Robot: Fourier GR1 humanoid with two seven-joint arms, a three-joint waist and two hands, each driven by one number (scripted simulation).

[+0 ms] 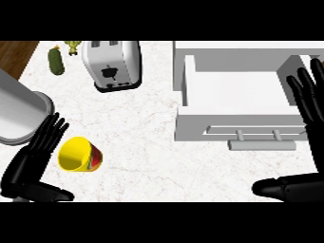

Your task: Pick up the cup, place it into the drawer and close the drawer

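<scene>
Cup point(79, 154) upright on white marbled table point(143, 147); drawer point(238, 97) open.
Left forearm's upper part cut off by the view's edge, left hand point(33, 161) just beside the cup, fingers straight and spread, not curled round it; right hand point(319, 123) over the drawer's right side, fingers straight, slightly fanned, hiding that wall; cup yellow inside, interior seemingly bare; drawer white, nothing seen within, handle point(262, 143) facing the robot; toaster point(110, 65), cucumber point(55, 60) near the far edge; brown wooden floor beyond the table.
</scene>
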